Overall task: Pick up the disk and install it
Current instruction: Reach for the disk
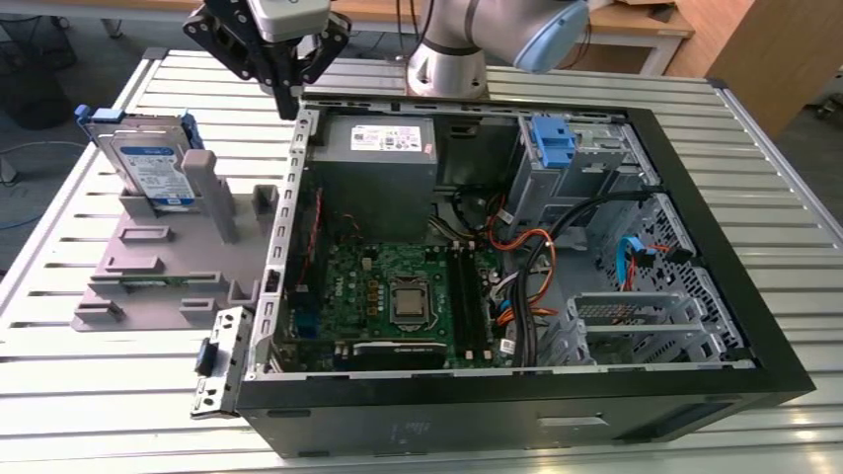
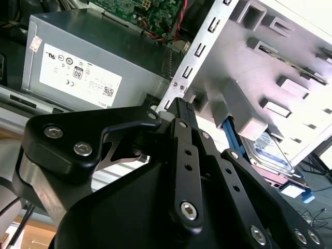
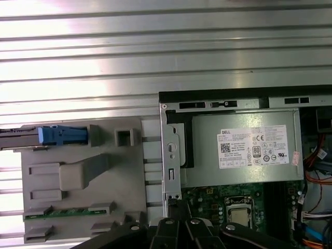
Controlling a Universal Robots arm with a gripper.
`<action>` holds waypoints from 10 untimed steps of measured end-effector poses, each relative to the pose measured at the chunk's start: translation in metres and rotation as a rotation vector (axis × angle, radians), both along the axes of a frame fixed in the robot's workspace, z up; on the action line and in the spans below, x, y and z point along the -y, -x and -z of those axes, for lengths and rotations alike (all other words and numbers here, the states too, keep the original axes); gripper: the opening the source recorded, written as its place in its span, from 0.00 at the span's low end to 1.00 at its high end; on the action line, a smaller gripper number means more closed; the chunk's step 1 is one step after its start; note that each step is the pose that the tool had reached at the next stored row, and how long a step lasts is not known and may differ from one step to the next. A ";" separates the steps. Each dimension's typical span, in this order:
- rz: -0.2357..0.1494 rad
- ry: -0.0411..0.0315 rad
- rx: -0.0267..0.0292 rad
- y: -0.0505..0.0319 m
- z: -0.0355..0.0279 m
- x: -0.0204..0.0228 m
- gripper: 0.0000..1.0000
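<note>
The disk (image 1: 149,165) stands upright in a grey holder (image 1: 165,272) on the table, at the exterior view's left of the open computer case (image 1: 712,257). Its silver body has a blue-and-white label and a blue carrier frame. My gripper (image 1: 284,102) hangs above the case's back corner, to the exterior view's right of the disk and apart from it, shut with nothing between its fingers. In the first wrist view the disk (image 3: 57,136) shows edge-on beyond the gripper (image 3: 174,205). The second wrist view has the gripper (image 2: 181,106) in front and the disk (image 2: 271,150) partly behind a holder post.
A grey power supply (image 1: 382,146) with a white label fills the case's back corner under the gripper. A tall blue latch (image 1: 554,140) and a metal drive cage (image 1: 633,321) sit on the case's far side. Motherboard (image 1: 395,296) and cables lie inside. The table (image 1: 118,395) is slatted metal.
</note>
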State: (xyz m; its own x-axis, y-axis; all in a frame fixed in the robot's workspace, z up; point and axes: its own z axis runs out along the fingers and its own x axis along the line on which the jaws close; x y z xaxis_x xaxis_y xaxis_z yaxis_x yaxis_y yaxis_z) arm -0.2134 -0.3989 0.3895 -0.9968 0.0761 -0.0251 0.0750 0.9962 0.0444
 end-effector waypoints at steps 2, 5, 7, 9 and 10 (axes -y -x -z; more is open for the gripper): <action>0.000 0.0000 0.0000 0.0023 0.0002 0.0000 0.11; 0.000 -0.0001 0.0001 0.0049 0.0003 0.0000 0.11; 0.000 0.0000 -0.0001 0.0051 0.0003 0.0000 0.11; 0.000 0.0001 0.0000 0.0052 0.0003 0.0000 0.11; 0.000 0.0000 0.0000 0.0052 0.0003 0.0000 0.11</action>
State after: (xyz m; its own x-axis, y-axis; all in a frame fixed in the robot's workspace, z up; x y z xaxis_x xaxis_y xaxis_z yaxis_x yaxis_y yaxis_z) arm -0.2186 -0.3989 0.3892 -0.9968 0.0762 -0.0251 0.0751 0.9962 0.0444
